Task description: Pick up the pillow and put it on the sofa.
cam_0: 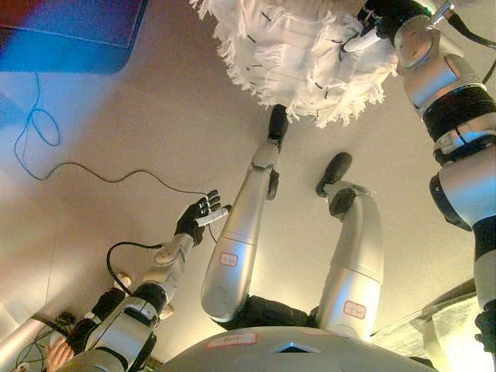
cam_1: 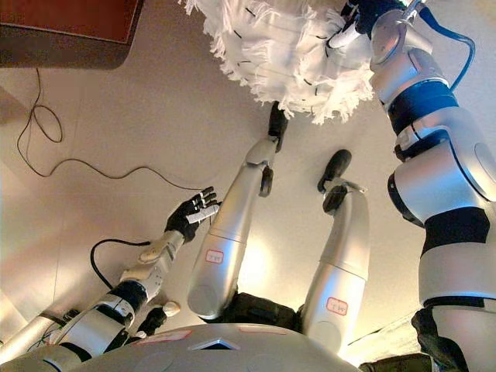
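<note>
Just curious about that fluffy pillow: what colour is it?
White, with shaggy fringes and small dark flecks; the pillow shows best in the left eye view.

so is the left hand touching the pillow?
No. The left hand hangs open over bare floor, well apart from the white fringed pillow, which only the right hand reaches.

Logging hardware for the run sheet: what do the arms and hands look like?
Both arms are silver-grey shells with black bands at the joints. The left hand is dark with a white-covered finger; the right hand is dark too, also with a white-covered finger.
</note>
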Robot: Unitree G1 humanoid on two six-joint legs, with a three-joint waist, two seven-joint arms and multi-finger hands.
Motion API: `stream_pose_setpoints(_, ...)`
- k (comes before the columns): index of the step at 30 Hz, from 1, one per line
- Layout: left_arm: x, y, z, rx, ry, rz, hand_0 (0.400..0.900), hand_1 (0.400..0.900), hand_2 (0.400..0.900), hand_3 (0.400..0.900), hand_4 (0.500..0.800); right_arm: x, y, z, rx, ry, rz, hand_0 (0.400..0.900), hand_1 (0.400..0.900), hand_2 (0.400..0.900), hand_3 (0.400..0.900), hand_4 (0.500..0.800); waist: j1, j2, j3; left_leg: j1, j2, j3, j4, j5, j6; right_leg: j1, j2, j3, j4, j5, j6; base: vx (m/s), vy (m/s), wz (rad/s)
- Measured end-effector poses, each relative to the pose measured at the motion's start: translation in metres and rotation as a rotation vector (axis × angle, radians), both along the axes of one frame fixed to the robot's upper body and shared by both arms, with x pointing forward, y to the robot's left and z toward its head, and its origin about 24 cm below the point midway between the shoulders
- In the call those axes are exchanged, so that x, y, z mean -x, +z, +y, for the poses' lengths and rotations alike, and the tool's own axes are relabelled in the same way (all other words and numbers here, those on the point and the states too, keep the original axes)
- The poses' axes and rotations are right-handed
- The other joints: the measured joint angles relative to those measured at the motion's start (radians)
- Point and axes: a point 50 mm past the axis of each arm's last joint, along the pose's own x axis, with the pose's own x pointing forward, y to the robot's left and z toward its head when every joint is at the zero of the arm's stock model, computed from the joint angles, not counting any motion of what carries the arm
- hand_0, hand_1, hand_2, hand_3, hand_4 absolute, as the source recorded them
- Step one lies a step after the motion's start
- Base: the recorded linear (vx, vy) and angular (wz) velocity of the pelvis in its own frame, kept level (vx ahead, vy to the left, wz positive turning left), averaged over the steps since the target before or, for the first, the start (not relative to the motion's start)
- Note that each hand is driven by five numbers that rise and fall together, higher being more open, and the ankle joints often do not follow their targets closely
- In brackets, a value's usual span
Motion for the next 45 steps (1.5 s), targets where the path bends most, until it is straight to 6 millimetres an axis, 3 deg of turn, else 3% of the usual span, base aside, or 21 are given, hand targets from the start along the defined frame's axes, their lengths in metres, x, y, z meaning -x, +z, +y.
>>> stream_pose_setpoints(5,-0.001,0.0,0.0,-0.003,0.003,0.006,0.9,0.9,0.9,0.9,0.8,0.003,-0.037,-0.01,-0.018,-0.006,0.079,0.4,0.4,0.4,0.4,0.5,-0.01,-0.014,0.008,0.107,0.014,0.006,-0.035,-0.007,0.003,0.111,0.018,0.007,-0.066,0.014,0.009,-0.02,-0.042,-0.12)
stream_pose_setpoints(7,0.0,-0.001,0.003,-0.016,0.002,0.014,0.9,0.9,0.9,0.9,0.8,0.005,-0.051,-0.011,-0.019,0.014,0.115,0.4,0.4,0.4,0.4,0.5,-0.034,-0.021,0.007,0.164,0.016,0.009,-0.064,-0.005,0.005,0.167,0.022,0.009,-0.1,0.022,0.013,-0.01,-0.066,-0.05)
stream_pose_setpoints(13,0.001,-0.002,0.018,-0.055,0.016,0.066,0.9,0.9,0.9,0.9,0.8,0.006,-0.055,-0.011,-0.009,0.049,0.14,0.4,0.4,0.4,0.4,0.5,-0.087,-0.051,0.012,0.303,0.026,0.032,-0.163,0.019,0.008,0.292,0.036,0.018,-0.19,0.058,0.022,-0.02,-0.076,-0.02)
stream_pose_setpoints(25,0.016,-0.019,0.038,-0.161,0.011,0.265,0.9,0.9,0.9,0.9,0.8,0.017,-0.07,-0.024,0.023,0.116,0.291,0.4,0.4,0.4,0.4,0.5,-0.093,-0.088,0.011,0.654,0.047,0.053,-0.407,0.073,0.007,0.642,0.078,0.004,-0.449,0.127,0.035,0.08,-0.082,0.03)
stream_pose_setpoints(30,0.025,-0.024,0.052,-0.19,0.05,0.326,0.9,0.9,0.9,0.9,0.8,0.023,-0.069,-0.023,0.037,0.191,0.342,0.4,0.4,0.4,0.4,0.5,-0.104,-0.118,0.004,0.745,0.052,0.059,-0.485,0.086,0.007,0.742,0.088,-0.008,-0.541,0.147,0.041,0.21,-0.061,0.0)
stream_pose_setpoints(34,0.045,-0.028,0.073,-0.224,0.099,0.384,0.9,0.9,0.9,0.9,0.8,0.03,-0.073,-0.012,0.007,0.302,0.414,0.4,0.4,0.4,0.4,0.5,-0.113,-0.172,-0.03,0.844,0.05,0.071,-0.556,0.089,0.01,0.861,0.099,-0.013,-0.657,0.174,0.051,0.21,-0.022,0.05)
stream_pose_setpoints(39,0.048,-0.028,0.078,-0.235,0.096,0.403,0.9,0.9,0.9,0.9,0.8,0.035,-0.054,-0.018,-0.025,0.338,0.395,0.4,0.4,0.4,0.4,0.5,-0.11,-0.182,-0.04,0.898,0.041,0.062,-0.575,0.081,0.009,0.944,0.1,-0.036,-0.726,0.186,0.057,0.19,-0.002,0.05)
stream_pose_setpoints(45,0.079,-0.042,0.084,-0.251,0.102,0.519,0.9,0.9,0.9,0.9,0.8,0.04,-0.037,-0.022,-0.1,0.389,0.4,0.4,0.4,0.4,0.4,0.5,-0.097,-0.194,-0.091,0.933,0.039,0.054,-0.59,0.071,0.002,1.006,0.107,-0.04,-0.79,0.197,0.055,0.18,0.016,0.11)
